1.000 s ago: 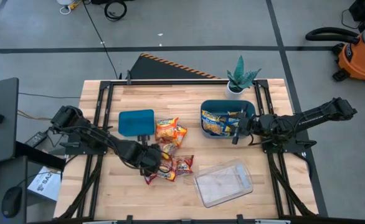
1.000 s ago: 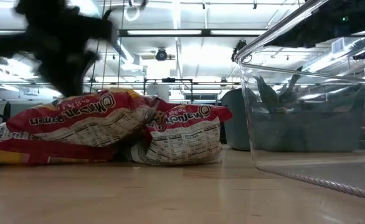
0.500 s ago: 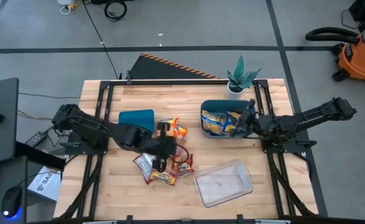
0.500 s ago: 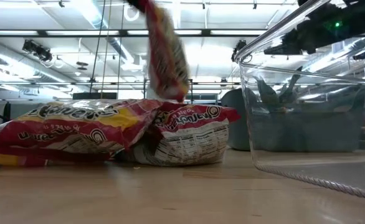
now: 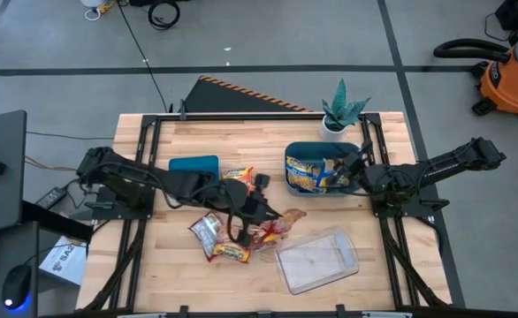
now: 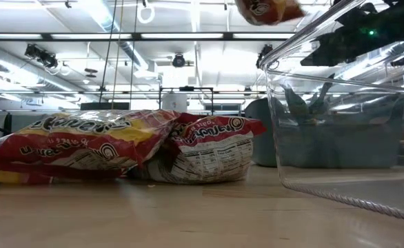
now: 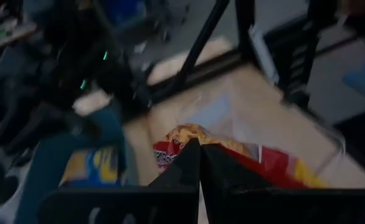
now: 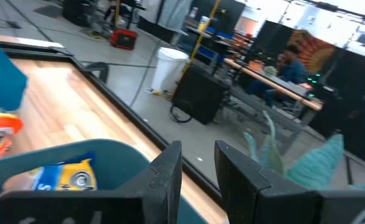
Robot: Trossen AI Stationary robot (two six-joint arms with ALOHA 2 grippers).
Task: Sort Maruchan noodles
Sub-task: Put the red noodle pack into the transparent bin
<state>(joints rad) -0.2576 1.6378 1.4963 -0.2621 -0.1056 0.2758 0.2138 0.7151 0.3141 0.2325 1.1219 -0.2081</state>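
My left gripper [image 5: 268, 209] hovers mid-table, shut on a red-and-yellow noodle packet [image 5: 291, 215] just beyond the clear tray's far-left corner. This packet also shows high up in the low view [image 6: 265, 8]. More red-and-yellow packets [image 5: 228, 240] lie flat in a loose pile on the wood [image 6: 85, 141]. Orange ones [image 5: 239, 177] lie by the left teal bin [image 5: 193, 165]. Blue-and-yellow packets [image 5: 308, 174] fill the right teal bin [image 5: 292, 150]. My right gripper [image 8: 198, 171] is open over that bin's right rim [image 5: 354, 162], touching nothing. My left gripper pinches the red-and-yellow packet by one end [image 7: 202, 149] between its two shut fingers. The fingers come from the table's left, slanting down. The packet sticks out past the fingertips toward the table's right, lifted clear of the table and the pile.
A clear plastic tray [image 5: 333, 268] sits near the table's near edge, right of the pile; in the low view its wall [image 6: 347, 138] fills the right side. A potted plant [image 5: 340, 113] stands at the far edge behind the right bin. People sit at desks beyond the table [image 8: 288, 59].
My left gripper rose from the pile with a red-and-yellow packet and carried it toward the table's right, up to the clear tray's corner. The remaining pile shifted as the packet came off. My right gripper drew back from inside the right bin toward its right rim.
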